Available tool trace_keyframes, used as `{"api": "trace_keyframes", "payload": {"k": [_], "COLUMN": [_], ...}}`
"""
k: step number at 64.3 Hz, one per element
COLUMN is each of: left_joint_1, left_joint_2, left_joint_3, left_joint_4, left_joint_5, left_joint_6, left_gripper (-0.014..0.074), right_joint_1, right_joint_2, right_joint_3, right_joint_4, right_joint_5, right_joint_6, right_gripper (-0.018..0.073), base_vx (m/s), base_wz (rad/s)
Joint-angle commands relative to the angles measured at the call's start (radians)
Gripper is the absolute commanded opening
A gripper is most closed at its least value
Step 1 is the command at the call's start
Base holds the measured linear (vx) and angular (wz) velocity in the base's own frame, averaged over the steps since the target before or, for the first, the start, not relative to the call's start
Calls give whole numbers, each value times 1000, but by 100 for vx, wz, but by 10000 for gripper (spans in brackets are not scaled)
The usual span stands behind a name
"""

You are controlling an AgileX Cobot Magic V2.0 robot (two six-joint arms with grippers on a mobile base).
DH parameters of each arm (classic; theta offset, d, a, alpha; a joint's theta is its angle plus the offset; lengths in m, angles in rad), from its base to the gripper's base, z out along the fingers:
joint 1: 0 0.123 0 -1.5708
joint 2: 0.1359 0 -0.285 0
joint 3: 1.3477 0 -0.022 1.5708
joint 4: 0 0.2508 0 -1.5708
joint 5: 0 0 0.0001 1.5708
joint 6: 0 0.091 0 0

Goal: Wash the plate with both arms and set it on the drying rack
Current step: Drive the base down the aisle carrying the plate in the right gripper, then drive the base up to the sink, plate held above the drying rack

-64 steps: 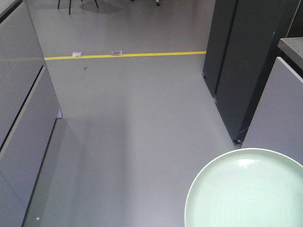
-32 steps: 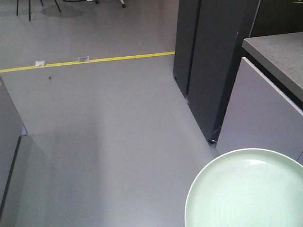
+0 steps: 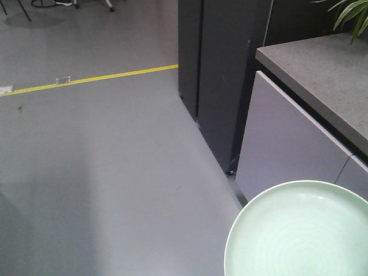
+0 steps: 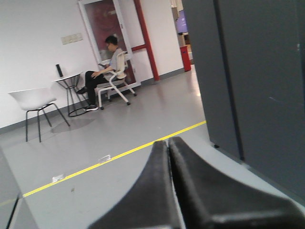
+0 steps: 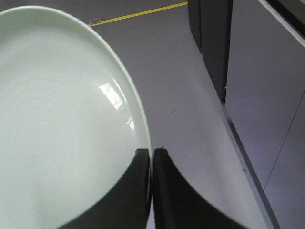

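Front view: a round pale green plate (image 3: pixel 299 230) fills the lower right corner, cut off by the bottom and right edges, its inside face turned up toward the camera. Nothing holding it shows in this view. A grey floor (image 3: pixel 103 172) spreads over the left and centre, crossed by a yellow line (image 3: pixel 115 75) at the upper left. A tall dark cabinet (image 3: pixel 224 69) stands at the top centre. Just to its right is a counter (image 3: pixel 322 75) with a speckled grey top and a pale front panel (image 3: pixel 282 149) below it. Green plant leaves (image 3: pixel 348 14) reach in at the upper right corner.

Left wrist view: the left gripper (image 4: pixel 168 143) rises from the bottom centre, its two black fingers pressed flat together with nothing between them. At the upper left a person (image 4: pixel 107 67) sits on a chair beside a small round table (image 4: pixel 69 78), with an empty white chair (image 4: pixel 33 98) farther left. The dark cabinet fills the right side.

Right wrist view: the plate (image 5: pixel 57 119) takes up the left half. At the bottom centre the right gripper (image 5: pixel 152 153) pinches the plate's rim, one black finger over the inside face and the other against the outside. The floor and the front panel lie to the right.
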Motion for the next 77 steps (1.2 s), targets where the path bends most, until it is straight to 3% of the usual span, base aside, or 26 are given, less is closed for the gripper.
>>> {"api": "trace_keyframes", "payload": {"k": [1, 77], "left_joint_1": [0, 0], "left_joint_2": [-15, -15], "left_joint_3": [-26, -26], "left_joint_4": [-2, -2], "left_joint_5": [-70, -70], "left_joint_6": [-9, -9], "left_gripper": [-6, -6], "right_joint_1": [-4, -4], "right_joint_2": [14, 14], "right_joint_3": [-24, -24], "right_joint_4": [17, 17], "right_joint_5": [-67, -67], "right_joint_6": [-2, -2], "right_gripper": [-1, -1], "base_vx": [10, 8], "base_wz": [-26, -29]}}
